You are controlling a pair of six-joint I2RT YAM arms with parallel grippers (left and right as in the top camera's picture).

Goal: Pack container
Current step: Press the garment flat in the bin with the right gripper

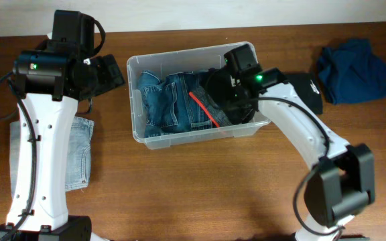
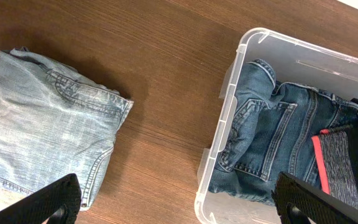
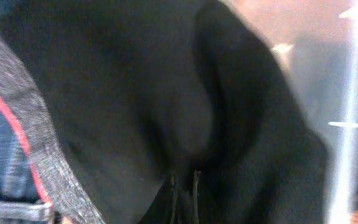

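Observation:
The clear plastic container [image 1: 135,100] stands mid-table. It holds folded dark blue jeans [image 1: 169,100] and a black garment [image 1: 220,90] with a grey and red waistband. My right gripper [image 1: 236,90] is down inside the container's right end. In the right wrist view its fingers [image 3: 184,186] are shut on a fold of the black garment [image 3: 135,93]. My left gripper [image 1: 109,70] is open and empty, hovering left of the container. In the left wrist view its fingers [image 2: 179,202] straddle bare table beside the container's rim [image 2: 219,124].
Folded light blue jeans [image 1: 79,150] lie at the left, and also show in the left wrist view [image 2: 42,130]. Another black garment [image 1: 310,90] lies just right of the container. A navy garment [image 1: 357,70] lies at the far right.

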